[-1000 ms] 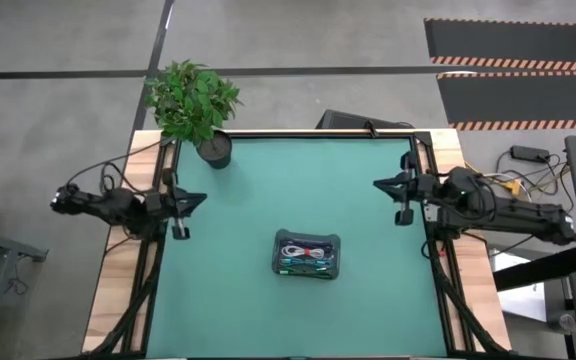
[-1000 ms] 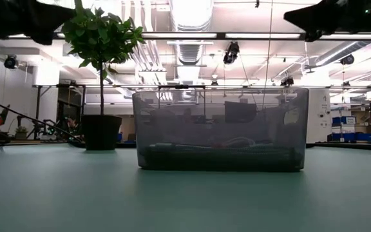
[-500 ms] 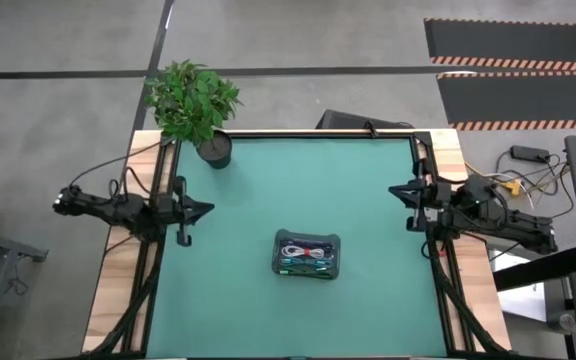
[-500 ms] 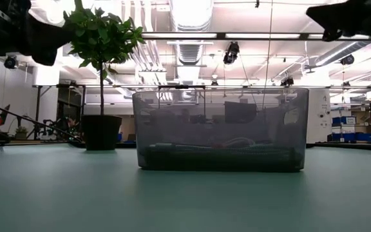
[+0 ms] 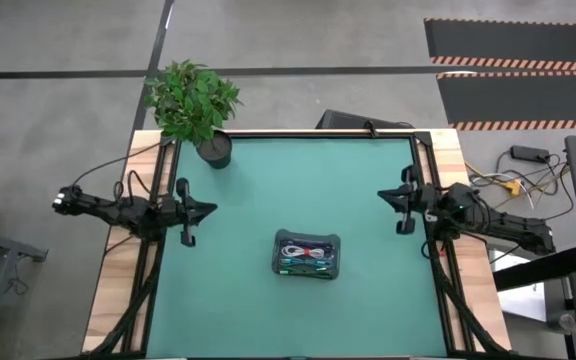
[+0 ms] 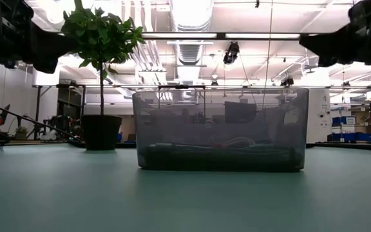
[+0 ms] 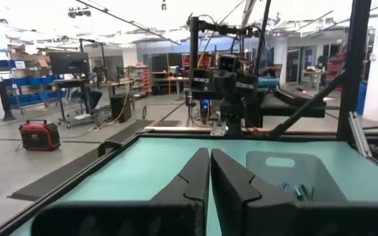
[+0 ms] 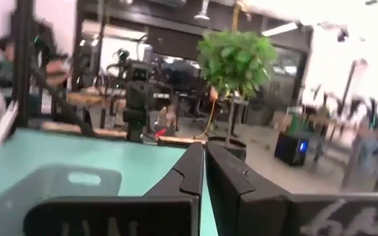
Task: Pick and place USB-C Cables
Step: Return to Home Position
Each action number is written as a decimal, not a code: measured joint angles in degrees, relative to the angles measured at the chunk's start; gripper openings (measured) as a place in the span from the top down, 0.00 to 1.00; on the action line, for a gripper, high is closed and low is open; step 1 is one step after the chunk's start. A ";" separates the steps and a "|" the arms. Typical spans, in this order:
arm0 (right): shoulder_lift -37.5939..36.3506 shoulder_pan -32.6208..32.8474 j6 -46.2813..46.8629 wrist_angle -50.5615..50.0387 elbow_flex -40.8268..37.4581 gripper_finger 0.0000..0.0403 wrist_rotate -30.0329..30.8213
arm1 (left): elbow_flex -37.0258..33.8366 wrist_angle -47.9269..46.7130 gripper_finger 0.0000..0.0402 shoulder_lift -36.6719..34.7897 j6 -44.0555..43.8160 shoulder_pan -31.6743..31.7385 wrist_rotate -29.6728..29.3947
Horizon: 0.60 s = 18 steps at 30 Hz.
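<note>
The grey translucent tray (image 5: 307, 256) sits on the green mat a little near of the table's middle, and the cable bundles lie inside it. A white-and-red bundle (image 5: 302, 250) and a green one (image 5: 304, 267) show from above. In the low view the cables (image 6: 221, 149) lie flat on the tray's floor. My left gripper (image 5: 208, 209) is shut and hovers by the table's left edge, pointing right, well clear of the tray (image 7: 294, 174). My right gripper (image 5: 381, 194) is shut too and hovers by the right edge, pointing left toward the tray (image 8: 71, 180).
A potted plant (image 5: 196, 105) stands at the far left corner of the mat. Black frame rails (image 5: 430, 215) run along both side edges. Bare mat lies all around the tray. People and equipment show in the room beyond the table.
Both arms have sunk lower over the table's side edges. The left gripper has drifted slightly toward the near edge and the middle. The right gripper drew back toward the right edge, then came a little left again. The tray and cables have not moved.
</note>
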 joint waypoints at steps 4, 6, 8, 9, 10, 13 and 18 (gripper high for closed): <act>0.00 -0.01 8.25 -2.21 0.00 0.98 1.30 | -0.02 -0.07 1.00 -0.03 -0.01 0.00 -0.01; -0.02 -0.01 10.08 -2.41 0.00 0.98 1.57 | -0.03 0.01 1.00 -0.12 0.00 0.00 -0.01; -0.02 -0.01 10.09 -2.99 0.00 0.98 1.60 | -0.05 -0.04 1.00 0.00 0.01 0.00 -0.01; -0.02 -0.01 10.10 -3.19 0.00 0.98 1.65 | -0.07 -0.06 1.00 0.00 0.01 0.00 -0.01; -0.02 -0.01 10.28 -3.31 0.00 0.98 1.66 | -0.07 -0.04 1.00 0.00 -0.01 0.00 -0.01; 0.00 -0.01 10.31 -3.61 0.00 0.98 1.72 | -0.10 -0.04 1.00 0.00 -0.03 0.00 -0.02; -0.02 -0.01 10.32 -3.61 0.00 0.98 1.74 | -0.13 -0.05 1.00 0.04 -0.05 0.00 -0.05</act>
